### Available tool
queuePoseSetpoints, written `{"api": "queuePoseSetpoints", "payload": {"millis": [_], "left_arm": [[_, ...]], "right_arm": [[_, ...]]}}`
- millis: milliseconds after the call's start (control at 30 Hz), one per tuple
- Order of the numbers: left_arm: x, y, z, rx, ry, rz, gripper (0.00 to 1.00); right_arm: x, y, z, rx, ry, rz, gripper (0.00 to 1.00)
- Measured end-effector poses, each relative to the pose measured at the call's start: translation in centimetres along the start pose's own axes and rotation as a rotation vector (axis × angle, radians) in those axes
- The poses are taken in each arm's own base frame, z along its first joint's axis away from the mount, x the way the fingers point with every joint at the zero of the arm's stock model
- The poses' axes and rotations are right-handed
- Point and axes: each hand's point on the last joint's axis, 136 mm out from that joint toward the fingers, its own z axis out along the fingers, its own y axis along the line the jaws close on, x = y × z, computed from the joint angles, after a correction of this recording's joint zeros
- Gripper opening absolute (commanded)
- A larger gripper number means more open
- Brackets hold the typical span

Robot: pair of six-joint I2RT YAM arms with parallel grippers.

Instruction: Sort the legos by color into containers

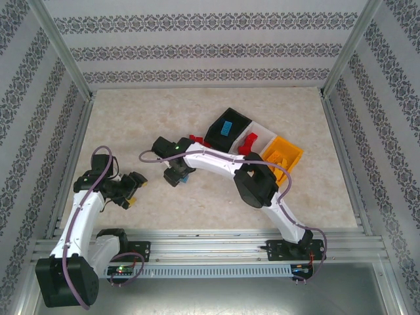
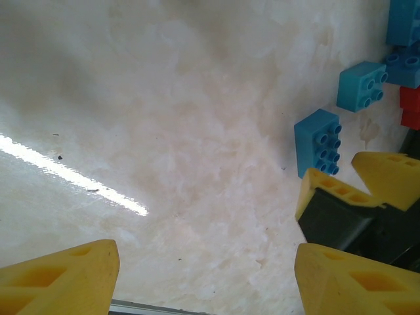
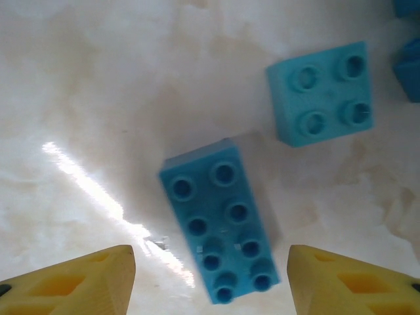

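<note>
On the pale marbled surface (image 1: 131, 118), near its middle, a long light-blue eight-stud plastic brick (image 3: 220, 220) lies beneath the right pincer (image 3: 210, 262), long sides facing its spread, empty jaws. The left pincer (image 2: 203, 262), also spread and empty, is farther off.

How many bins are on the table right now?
3. The black bin sits leftmost, the white bin beside it, the orange bin rightmost, in a diagonal row; none seems hidden.
</note>
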Motion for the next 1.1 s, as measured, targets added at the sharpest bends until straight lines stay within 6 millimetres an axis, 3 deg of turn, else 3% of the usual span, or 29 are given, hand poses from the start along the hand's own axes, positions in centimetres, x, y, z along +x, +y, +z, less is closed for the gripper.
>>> {"api": "queuePoseSetpoints", "payload": {"millis": [200,533,767,1100], "left_arm": [[0.0,0.0,0.1,-0.003,0.003,-0.002,0.72],[-0.3,0.2,0.7,-0.022,0.02,-0.014,0.72],[-0.5,0.3,1.1,-0.033,0.029,-0.024,0.72],[-1.0,-0.4,1.0,-0.022,0.022,-0.021,0.72]], "right_arm": [[-0.2,-2.4,1.1,-0.014,0.018,0.057,0.63],[-0.6,-0.3,1.5,-0.098,0.01,0.047,0.61],[-0.6,0.0,1.6,-0.119,0.009,0.065,0.61],[0.2,0.6,-0.6,-0.166,-0.009,0.099,0.62]]}}
